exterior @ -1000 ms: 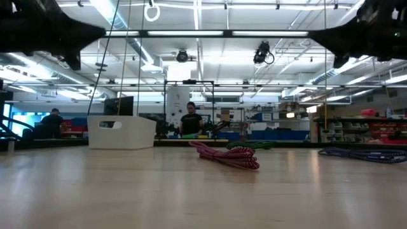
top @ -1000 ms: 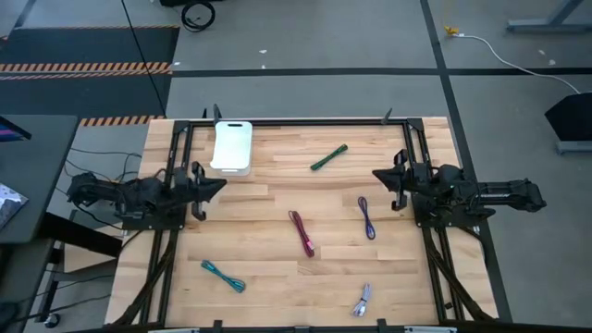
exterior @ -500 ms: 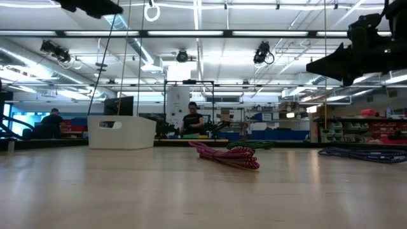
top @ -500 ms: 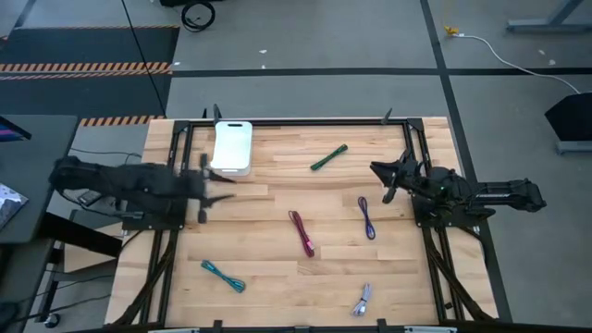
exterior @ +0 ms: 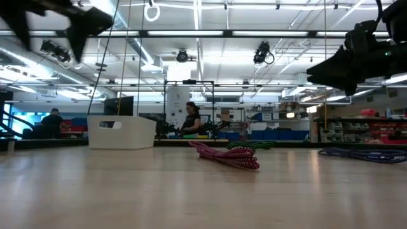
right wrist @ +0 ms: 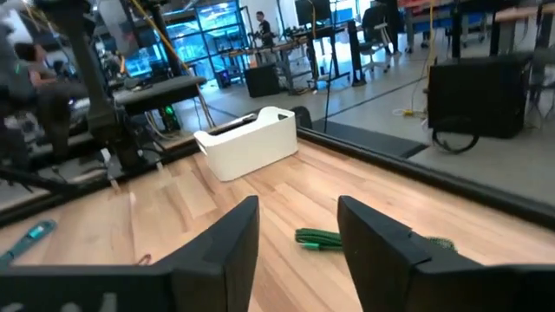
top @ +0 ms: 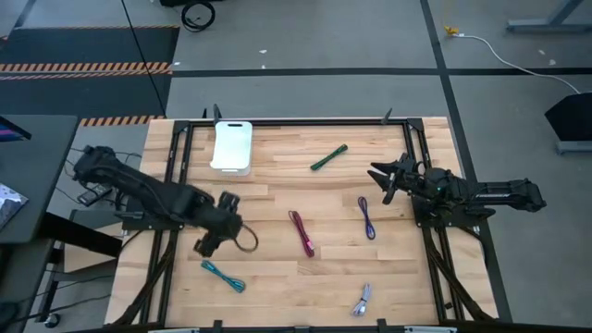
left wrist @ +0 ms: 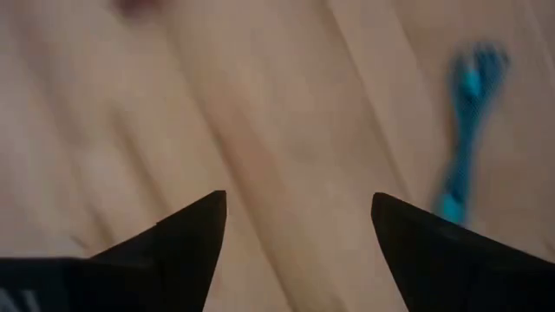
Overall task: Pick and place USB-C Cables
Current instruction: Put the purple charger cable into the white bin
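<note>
Five small cable bundles lie flat on the wooden table: dark green (top: 328,157) at the far middle, purple (top: 366,218) at the right, magenta (top: 302,232) in the middle, teal (top: 223,276) at the near left, lilac-grey (top: 362,299) at the near edge. My left gripper (top: 205,246) is open and empty, pointing down above the bare wood just far of the teal cable (left wrist: 464,147). My right gripper (top: 384,178) is open and empty above the table's right side, facing the green cable (right wrist: 319,237).
A white bin (top: 231,146) stands at the far left of the table; it also shows in the low view (exterior: 121,131) and the right wrist view (right wrist: 247,143). Black frame rails run along the table's edges. People sit at desks in the room beyond.
My left arm has swung out from the table's left edge toward the middle and the near edge, tipping its gripper down over the wood beside the teal cable. My right gripper has shifted slightly toward the table's middle and dipped a little. The cables have not moved.
</note>
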Controlling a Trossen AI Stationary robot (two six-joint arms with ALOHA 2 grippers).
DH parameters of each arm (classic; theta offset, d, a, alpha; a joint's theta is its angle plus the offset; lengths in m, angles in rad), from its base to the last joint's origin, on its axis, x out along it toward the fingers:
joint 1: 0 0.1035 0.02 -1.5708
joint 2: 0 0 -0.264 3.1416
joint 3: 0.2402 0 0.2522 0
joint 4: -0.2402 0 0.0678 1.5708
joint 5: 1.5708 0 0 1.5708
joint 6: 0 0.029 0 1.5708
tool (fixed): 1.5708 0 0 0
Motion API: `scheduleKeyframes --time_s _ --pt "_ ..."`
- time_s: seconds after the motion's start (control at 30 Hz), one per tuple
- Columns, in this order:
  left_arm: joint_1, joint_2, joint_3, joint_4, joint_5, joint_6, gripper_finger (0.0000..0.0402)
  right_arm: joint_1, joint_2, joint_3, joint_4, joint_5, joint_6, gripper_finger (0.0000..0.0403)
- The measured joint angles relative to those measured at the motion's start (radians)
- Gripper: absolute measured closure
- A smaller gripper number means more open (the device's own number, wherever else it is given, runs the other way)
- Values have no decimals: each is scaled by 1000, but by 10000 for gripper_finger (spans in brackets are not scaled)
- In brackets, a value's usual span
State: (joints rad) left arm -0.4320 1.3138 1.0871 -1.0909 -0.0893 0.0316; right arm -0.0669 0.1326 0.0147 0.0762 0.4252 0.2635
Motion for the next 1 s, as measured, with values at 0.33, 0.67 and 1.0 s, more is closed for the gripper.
scheduleKeyframes --time_s 0.33,0.67,1.0 --pt "-173 158 2 35 43 -191 104 1 0 0 -4 -29 30 221" --pt "-313 208 3 95 41 -491 104 1 6 0 -37 -152 33 222" --pt "-380 207 3 96 -58 -707 104 1 6 0 -32 -160 16 222"
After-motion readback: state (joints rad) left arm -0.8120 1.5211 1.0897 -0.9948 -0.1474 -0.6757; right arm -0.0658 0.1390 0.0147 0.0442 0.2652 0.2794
